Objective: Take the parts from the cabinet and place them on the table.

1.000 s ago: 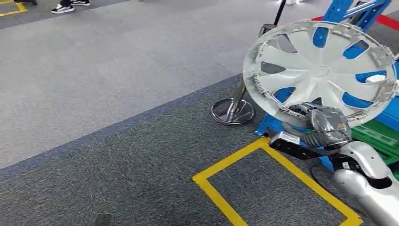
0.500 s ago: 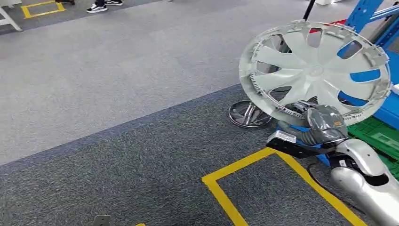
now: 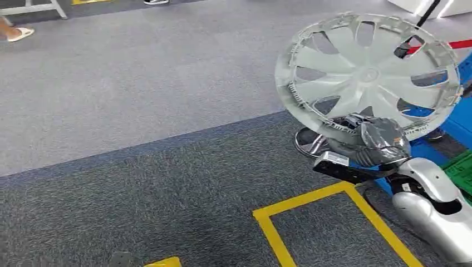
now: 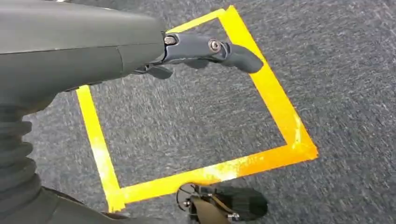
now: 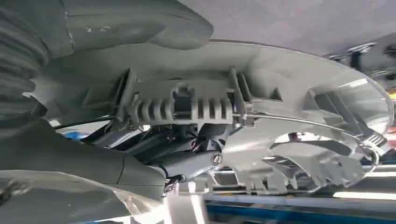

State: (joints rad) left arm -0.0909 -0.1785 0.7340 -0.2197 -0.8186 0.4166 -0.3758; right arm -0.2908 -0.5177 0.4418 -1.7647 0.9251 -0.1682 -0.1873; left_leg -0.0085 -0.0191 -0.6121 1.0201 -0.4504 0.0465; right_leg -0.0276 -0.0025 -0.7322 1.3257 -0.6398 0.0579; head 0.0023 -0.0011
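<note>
right hand (image 3: pixel 374 143): fingers clamped on lower rim of silver plastic spoked wheel cover (image 3: pixel 367 75), held upright at right | left hand (image 4: pixel 140 51): fingers loosely apart, holding nothing | progress: part out of cabinet, carry under way; tabletop placement left

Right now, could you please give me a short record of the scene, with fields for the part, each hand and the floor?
part: silver wheel cover, held up on edge, above the floor
right hand: grips the wheel cover at its lower rim
left hand: holds nothing, hangs over the carpet
floor: grey carpet with a yellow tape square
nearby: round metal stand base behind the cover; blue frame at right
</note>
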